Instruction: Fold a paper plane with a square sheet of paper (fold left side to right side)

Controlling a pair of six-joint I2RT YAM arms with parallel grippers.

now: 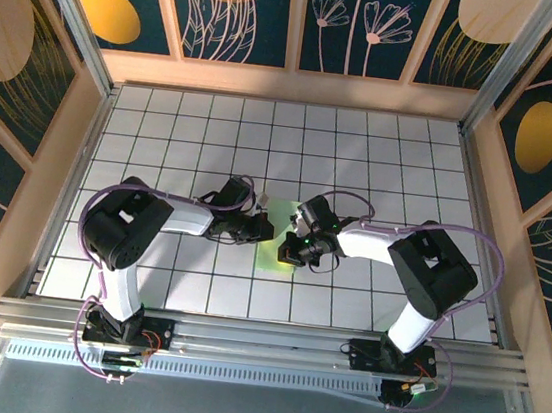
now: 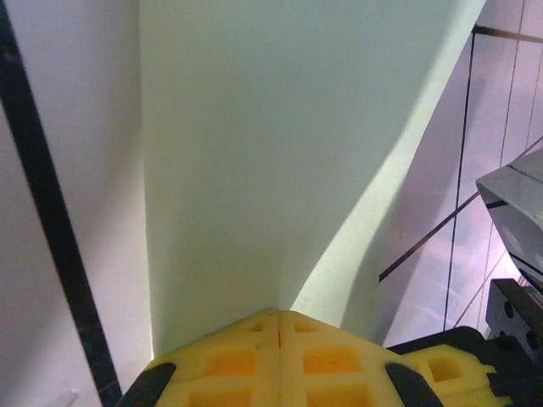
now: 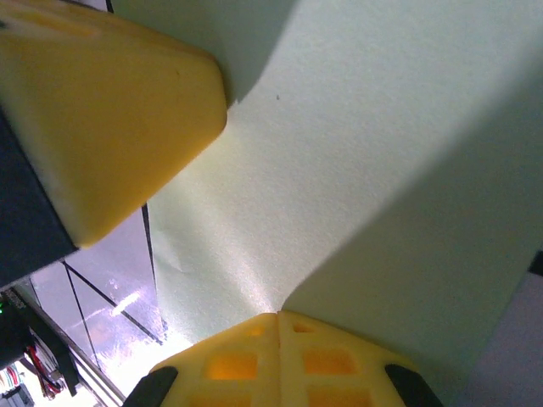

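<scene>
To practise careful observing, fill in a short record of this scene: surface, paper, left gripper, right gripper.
surface: white tiled table
paper: pale green, lying on the table between the two arms
left gripper: shut, tips on the paper
right gripper: shut, tips on the paper, close beside the left gripper

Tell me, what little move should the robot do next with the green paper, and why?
Probably slide the left tool forward along the green paper, pressing it flat. Both it and the right tool are shut, and their tips seem to rest on the paper close together. Shut tips cannot grab a sheet, but they suit rubbing a fold down.
</scene>
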